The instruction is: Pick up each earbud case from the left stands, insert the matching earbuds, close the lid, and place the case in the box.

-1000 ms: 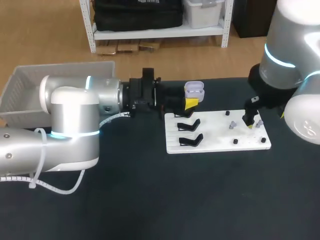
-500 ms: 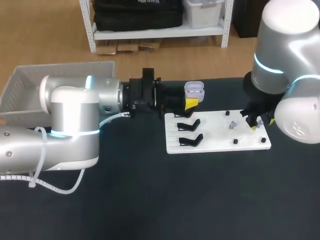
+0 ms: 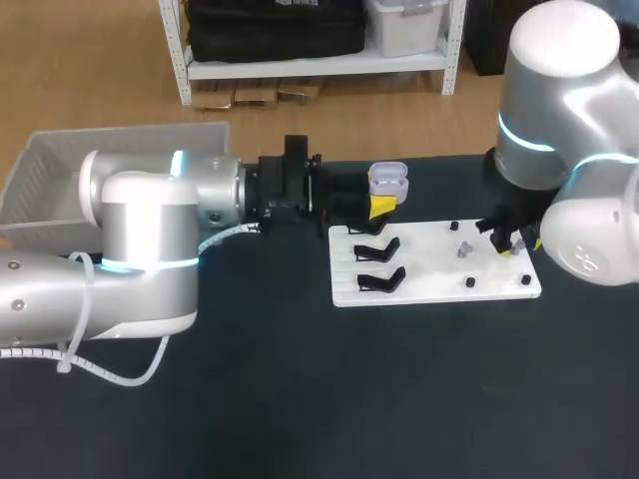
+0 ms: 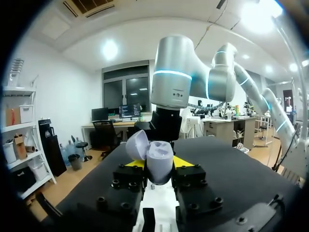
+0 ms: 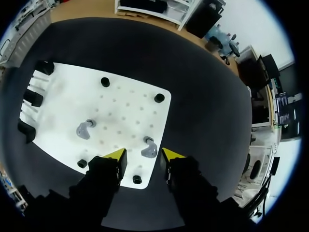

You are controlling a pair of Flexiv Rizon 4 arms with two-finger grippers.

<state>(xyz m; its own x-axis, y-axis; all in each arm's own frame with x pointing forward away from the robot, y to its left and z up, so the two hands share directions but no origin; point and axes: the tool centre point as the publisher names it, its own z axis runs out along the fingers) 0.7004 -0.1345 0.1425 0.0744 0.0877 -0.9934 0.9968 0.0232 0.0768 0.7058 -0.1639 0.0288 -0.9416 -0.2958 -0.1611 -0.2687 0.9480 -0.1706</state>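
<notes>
– Earbud (image 5: 149, 149) for the next grab: where does it lie from the right pincer (image 5: 143, 155)?
– Just ahead, between its spread fingers, untouched, on the board (image 5: 125, 104). Its long axis seems to point ahead. The other earbud (image 5: 84, 129) sits well apart.
– And the case (image 4: 157, 155)?
– Lid up, pinched by the left pincer (image 4: 158, 164) over the board's left end. Its contents I cannot tell. The box (image 3: 60, 160) shows 0 cases.

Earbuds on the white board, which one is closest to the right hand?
The earbud just ahead of the right hand, in line with the gap between its open fingers. The other earbud lies farther off, nearer the middle of the board.
</notes>
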